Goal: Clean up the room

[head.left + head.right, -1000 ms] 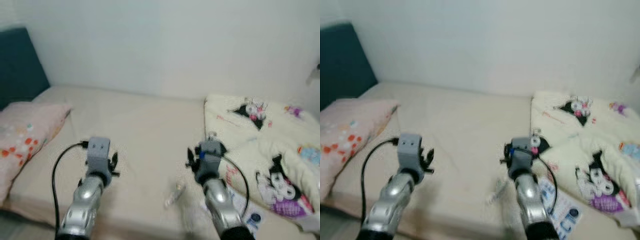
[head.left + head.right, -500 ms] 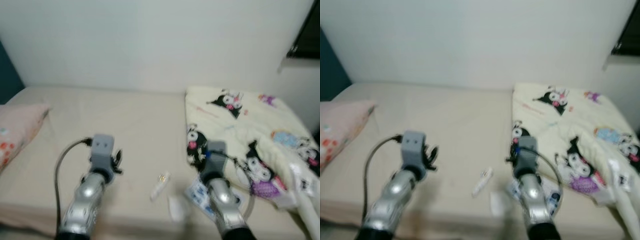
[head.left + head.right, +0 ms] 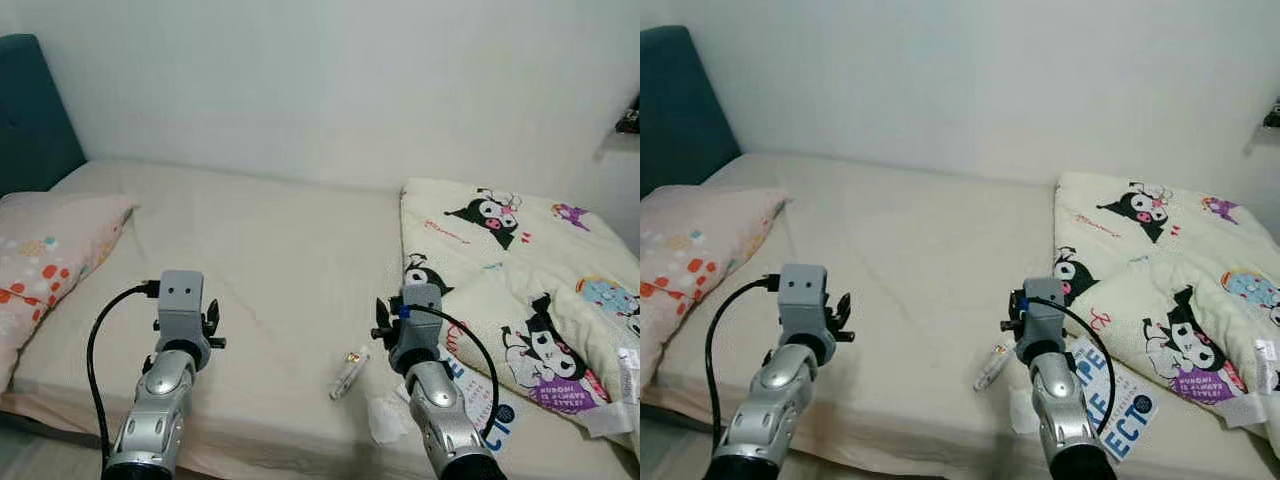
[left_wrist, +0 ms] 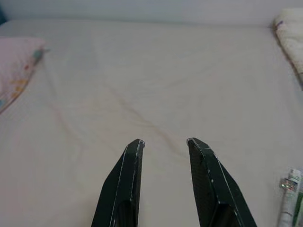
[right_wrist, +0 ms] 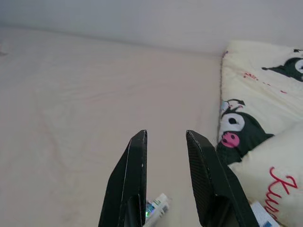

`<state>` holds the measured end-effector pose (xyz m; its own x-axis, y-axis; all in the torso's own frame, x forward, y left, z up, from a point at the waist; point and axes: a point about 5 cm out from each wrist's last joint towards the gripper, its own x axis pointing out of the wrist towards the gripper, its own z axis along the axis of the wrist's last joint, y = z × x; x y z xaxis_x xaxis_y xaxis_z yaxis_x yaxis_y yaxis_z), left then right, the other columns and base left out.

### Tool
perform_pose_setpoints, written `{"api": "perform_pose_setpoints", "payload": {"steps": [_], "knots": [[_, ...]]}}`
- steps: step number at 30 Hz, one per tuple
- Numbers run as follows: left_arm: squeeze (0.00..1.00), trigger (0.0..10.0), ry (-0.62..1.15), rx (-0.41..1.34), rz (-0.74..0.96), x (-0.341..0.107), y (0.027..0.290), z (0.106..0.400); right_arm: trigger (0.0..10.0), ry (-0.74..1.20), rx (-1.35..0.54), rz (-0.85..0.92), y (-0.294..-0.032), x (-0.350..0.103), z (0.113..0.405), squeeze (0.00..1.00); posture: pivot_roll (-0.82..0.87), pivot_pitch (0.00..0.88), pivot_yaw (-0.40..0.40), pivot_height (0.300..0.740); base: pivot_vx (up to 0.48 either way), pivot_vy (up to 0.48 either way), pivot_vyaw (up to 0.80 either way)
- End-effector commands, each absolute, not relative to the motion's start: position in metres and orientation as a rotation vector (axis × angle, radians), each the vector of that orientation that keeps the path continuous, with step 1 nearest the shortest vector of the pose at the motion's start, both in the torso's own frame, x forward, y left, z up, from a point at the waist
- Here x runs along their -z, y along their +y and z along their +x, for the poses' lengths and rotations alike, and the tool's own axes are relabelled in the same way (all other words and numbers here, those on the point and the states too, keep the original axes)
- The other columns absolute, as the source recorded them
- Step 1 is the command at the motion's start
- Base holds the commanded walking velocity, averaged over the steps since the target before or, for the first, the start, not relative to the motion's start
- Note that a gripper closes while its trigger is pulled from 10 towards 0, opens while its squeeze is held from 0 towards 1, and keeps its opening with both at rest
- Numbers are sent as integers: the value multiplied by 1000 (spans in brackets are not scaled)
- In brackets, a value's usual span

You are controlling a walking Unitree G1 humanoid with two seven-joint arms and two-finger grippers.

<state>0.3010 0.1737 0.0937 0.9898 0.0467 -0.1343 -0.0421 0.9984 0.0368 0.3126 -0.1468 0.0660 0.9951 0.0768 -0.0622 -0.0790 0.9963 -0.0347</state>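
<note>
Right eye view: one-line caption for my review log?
Both grippers, left and right, held open over a beige bed, with a small tube, a booklet and a cartoon-print blanket nearby.

there is one bed [image 3: 280, 250]. on it lies one pink pillow [image 3: 45, 265] with dots, one blanket [image 3: 530, 290] with cartoon pictures, one small tube [image 3: 347, 372], one white scrap [image 3: 383, 420] of paper and one booklet [image 3: 1118, 400] with blue letters. there are two robot arms, each with two black fingers.
</note>
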Motion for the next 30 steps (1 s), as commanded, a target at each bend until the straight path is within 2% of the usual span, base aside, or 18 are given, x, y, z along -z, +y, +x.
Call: {"api": "perform_pose_setpoints", "payload": {"steps": [1, 30], "knots": [[0, 10000, 149, -55, 49, -89, 177, 298, 10000, 77, -77, -34, -148, -64, 312, 0, 47, 5, -59, 700, 0, 0, 0], [0, 10000, 143, 21, 86, -89, 164, 290, 10000, 95, -88, -22, -146, -58, 308, 0, 53, 26, -63, 595, 0, 0, 0]]}}
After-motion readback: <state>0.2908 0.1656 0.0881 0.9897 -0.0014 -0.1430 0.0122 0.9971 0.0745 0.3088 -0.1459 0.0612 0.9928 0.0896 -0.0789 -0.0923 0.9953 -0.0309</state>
